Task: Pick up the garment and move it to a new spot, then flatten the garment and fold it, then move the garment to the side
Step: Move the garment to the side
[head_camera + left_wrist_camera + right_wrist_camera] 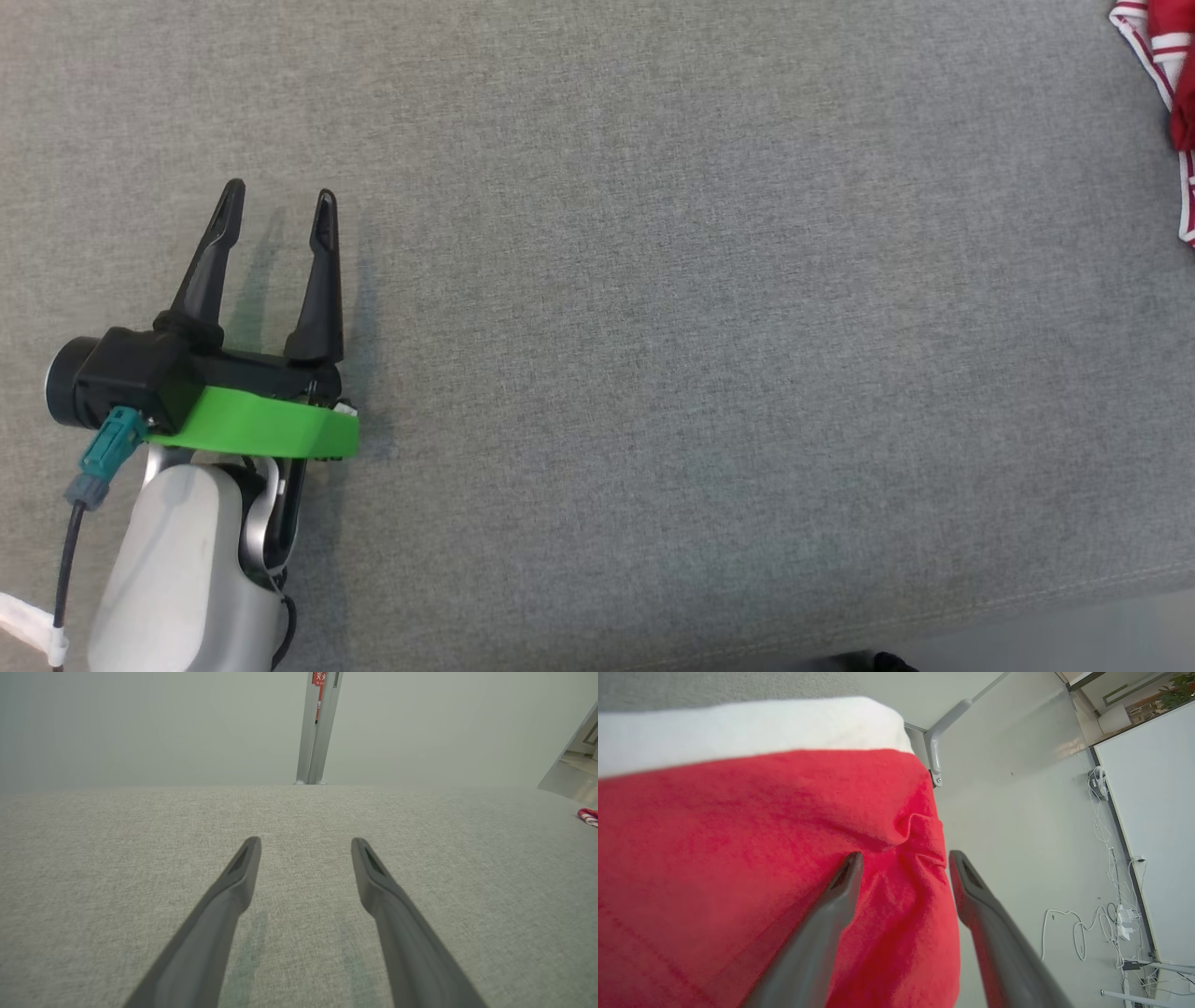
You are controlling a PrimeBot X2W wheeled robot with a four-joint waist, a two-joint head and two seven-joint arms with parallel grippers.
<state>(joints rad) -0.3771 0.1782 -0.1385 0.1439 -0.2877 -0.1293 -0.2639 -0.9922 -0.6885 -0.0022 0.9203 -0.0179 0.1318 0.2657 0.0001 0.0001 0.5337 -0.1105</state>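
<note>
Grey woven fabric covers the bench (653, 327), plain and smooth across the middle of the head view. At the top centre of the left wrist view, a metal post (310, 742) bearing a red sign (319, 680) rises behind the bench's far edge. In the right wrist view, white cables (1124, 919) trail over the pale floor (1017, 849) at lower right.

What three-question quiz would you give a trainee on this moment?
1. True or false: the left gripper holds the garment.
2. In the head view the garment lies at the: A) top right edge, B) centre, C) lower left.
3. Fill in: above the garment, the right gripper is ___.
Key: 1 false; 2 A; 3 open.
</note>
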